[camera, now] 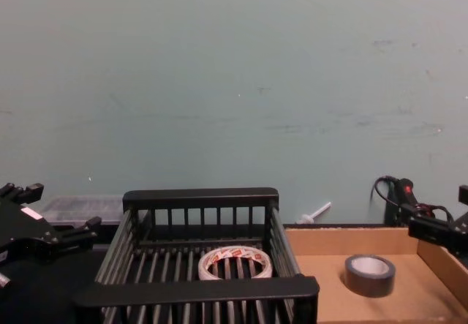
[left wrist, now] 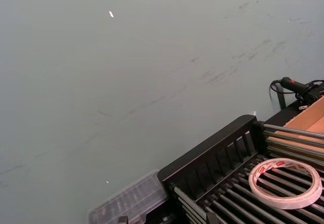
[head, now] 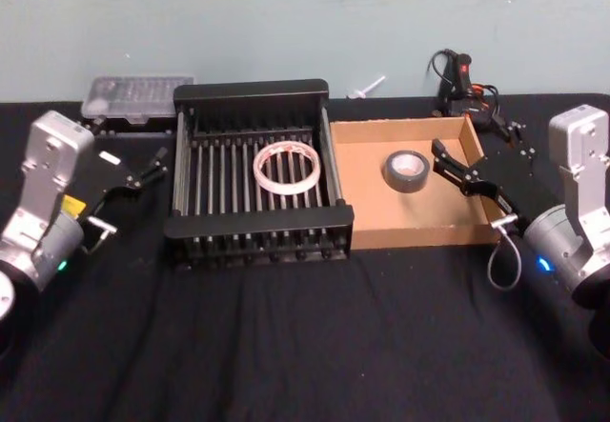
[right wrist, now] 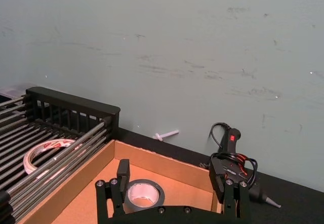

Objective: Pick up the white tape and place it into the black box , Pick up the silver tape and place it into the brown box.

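Observation:
The white tape (head: 285, 189) (left wrist: 283, 203) (camera: 219, 257) (right wrist: 45, 147) lies flat on the bars inside the black box (head: 257, 224) (left wrist: 202, 153) (right wrist: 76, 101) (camera: 201, 196). In the brown box (head: 419, 236) (right wrist: 162, 163) (camera: 322, 287) just right of it, the silver tape (head: 407, 184) (right wrist: 161, 196) (camera: 369, 285) rests flat on the floor. My right gripper (head: 474, 139) (right wrist: 170, 171) hangs open over the tray's right side, above and beside the silver roll, holding nothing. My left gripper (head: 129, 193) (camera: 58, 207) is open and empty, left of the crate.
A clear plastic case (head: 129, 98) (left wrist: 129, 201) sits behind the left arm. A black glue gun (head: 462, 70) (right wrist: 230, 140) with its cord lies behind the tray's far right corner, near a small white piece (head: 367, 87). Black cloth (head: 305, 346) covers the table's front.

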Controlling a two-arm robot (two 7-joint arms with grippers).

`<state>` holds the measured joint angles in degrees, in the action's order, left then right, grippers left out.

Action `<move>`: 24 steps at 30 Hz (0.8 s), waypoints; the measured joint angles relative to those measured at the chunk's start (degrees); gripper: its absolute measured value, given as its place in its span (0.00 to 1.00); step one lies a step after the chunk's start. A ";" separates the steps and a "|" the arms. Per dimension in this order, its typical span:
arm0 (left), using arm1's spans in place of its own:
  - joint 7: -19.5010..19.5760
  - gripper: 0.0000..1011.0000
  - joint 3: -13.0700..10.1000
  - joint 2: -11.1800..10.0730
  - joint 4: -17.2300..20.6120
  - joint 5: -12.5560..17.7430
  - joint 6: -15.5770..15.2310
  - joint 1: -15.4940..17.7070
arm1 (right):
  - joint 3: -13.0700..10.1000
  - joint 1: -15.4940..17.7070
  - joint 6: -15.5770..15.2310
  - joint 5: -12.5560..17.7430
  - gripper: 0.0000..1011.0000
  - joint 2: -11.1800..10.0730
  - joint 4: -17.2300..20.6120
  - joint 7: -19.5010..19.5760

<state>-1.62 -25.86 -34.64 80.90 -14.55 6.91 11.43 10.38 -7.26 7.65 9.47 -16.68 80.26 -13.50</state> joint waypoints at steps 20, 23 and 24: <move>0.00 0.99 0.00 0.00 0.00 0.00 0.00 0.00 | 0.15 -0.21 -0.10 0.19 0.99 -0.12 -0.02 -0.04; 0.00 0.99 0.00 0.00 0.00 0.00 0.00 0.00 | 0.17 -0.23 -0.12 0.20 0.99 -0.14 -0.02 -0.04; 0.00 0.99 0.00 0.00 0.00 0.00 0.00 0.00 | 0.17 -0.23 -0.13 0.21 0.99 -0.14 -0.02 -0.04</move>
<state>-1.62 -25.86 -34.64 80.90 -14.55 6.91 11.43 10.55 -7.49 7.52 9.69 -16.82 80.24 -13.53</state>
